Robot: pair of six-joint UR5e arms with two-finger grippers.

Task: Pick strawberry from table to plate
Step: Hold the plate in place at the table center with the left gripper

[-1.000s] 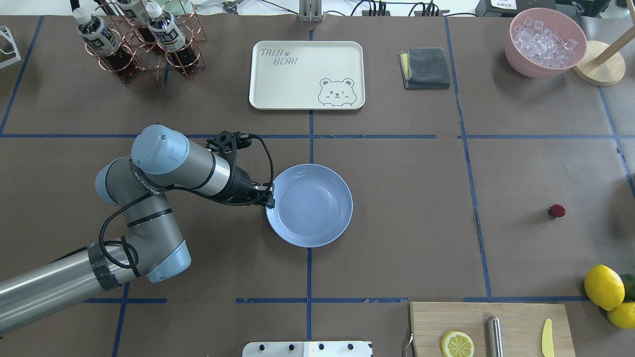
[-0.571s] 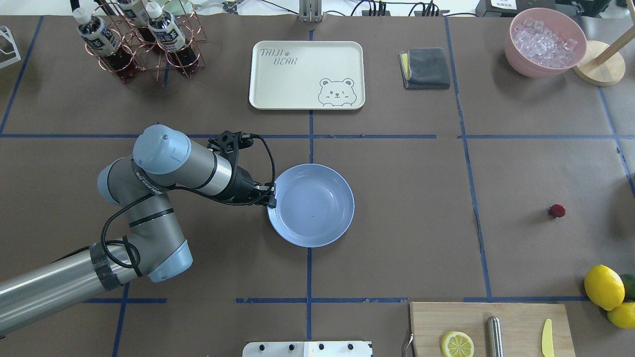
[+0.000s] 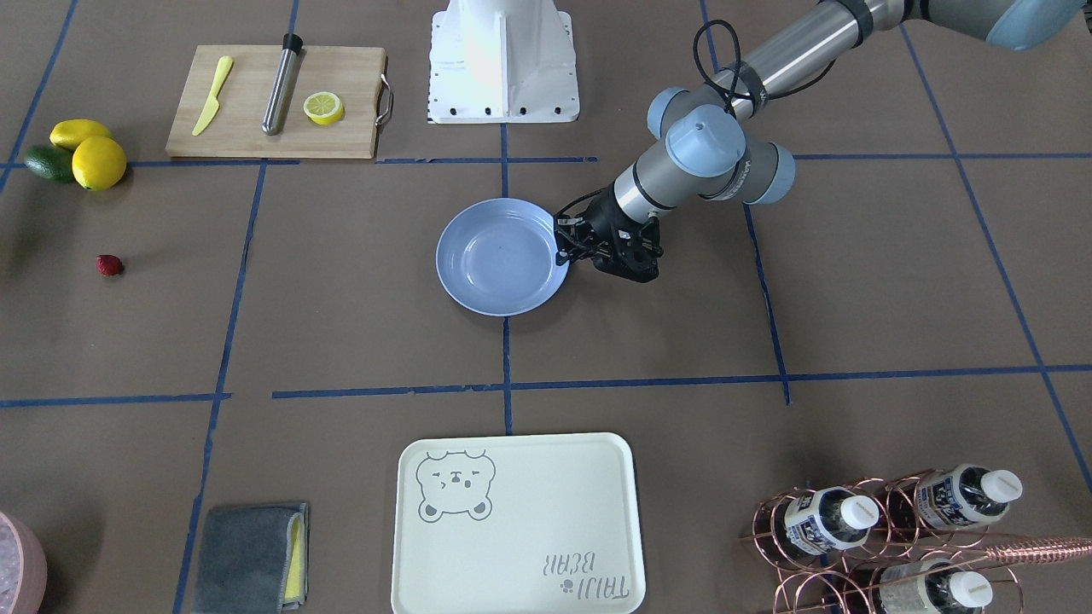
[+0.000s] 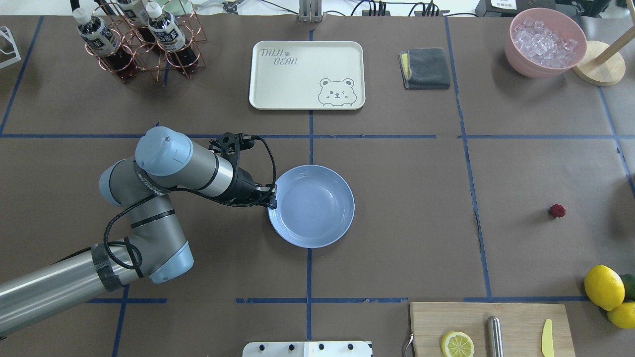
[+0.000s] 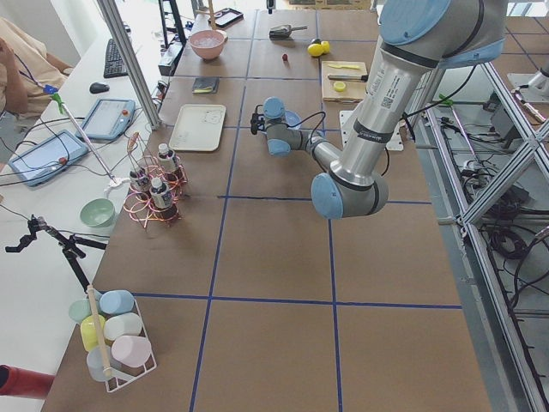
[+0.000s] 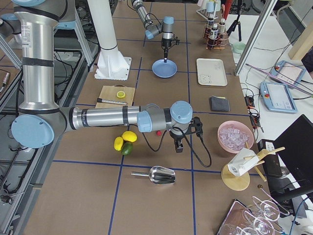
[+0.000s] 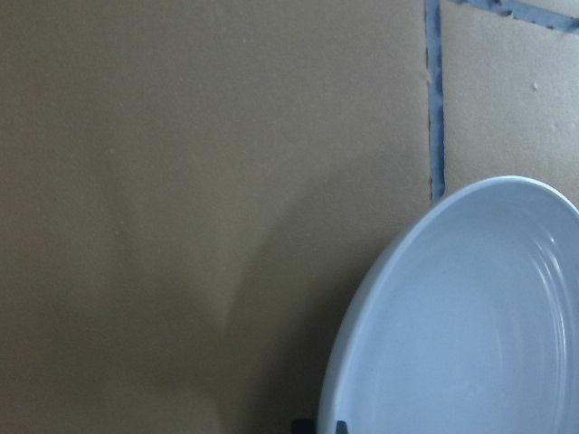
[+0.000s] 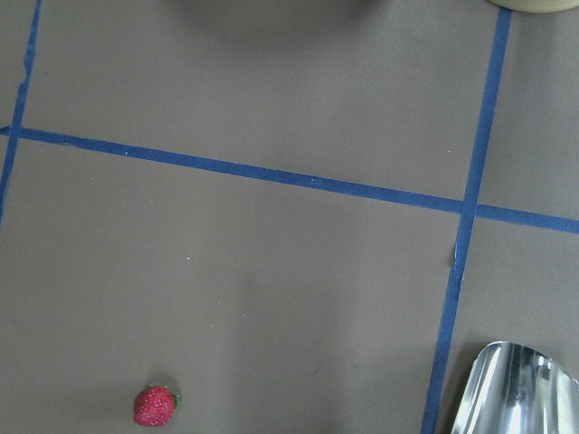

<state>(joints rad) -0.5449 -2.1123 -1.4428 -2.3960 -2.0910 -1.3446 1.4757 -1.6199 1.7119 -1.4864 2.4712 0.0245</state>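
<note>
Left tool (image 4: 271,197) pinches the plate (image 4: 317,213) rim, with the strawberry (image 4: 557,210) well apart on the table (image 4: 421,198).

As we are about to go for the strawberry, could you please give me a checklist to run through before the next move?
1. Strawberry lies free on the table: ok.
2. Plate empty: ok.
3. Left gripper clear of the plate: not ok, it is at the rim.
4. Right gripper open: ok.
5. Strawberry seen by the right wrist camera: ok, low in its view.
</note>
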